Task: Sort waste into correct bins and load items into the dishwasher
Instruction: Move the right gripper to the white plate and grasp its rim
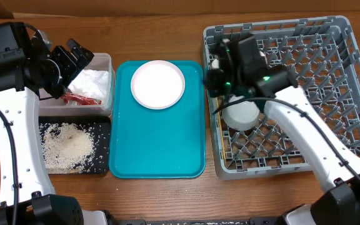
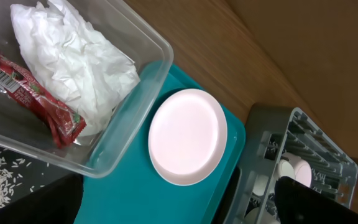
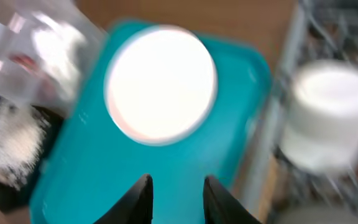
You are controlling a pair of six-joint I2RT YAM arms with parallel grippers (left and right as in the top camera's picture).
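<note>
With right fingers [image 3: 140, 202] apart, lower over the plate [image 1: 158, 84] rim facing the worktop's right edge, straddle it, then clamp squarely.

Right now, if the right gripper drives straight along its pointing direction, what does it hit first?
Likely the teal tray, just short of the plate; the open right gripper has nothing between it and them. Blurred view, so depth is uncertain.
</note>
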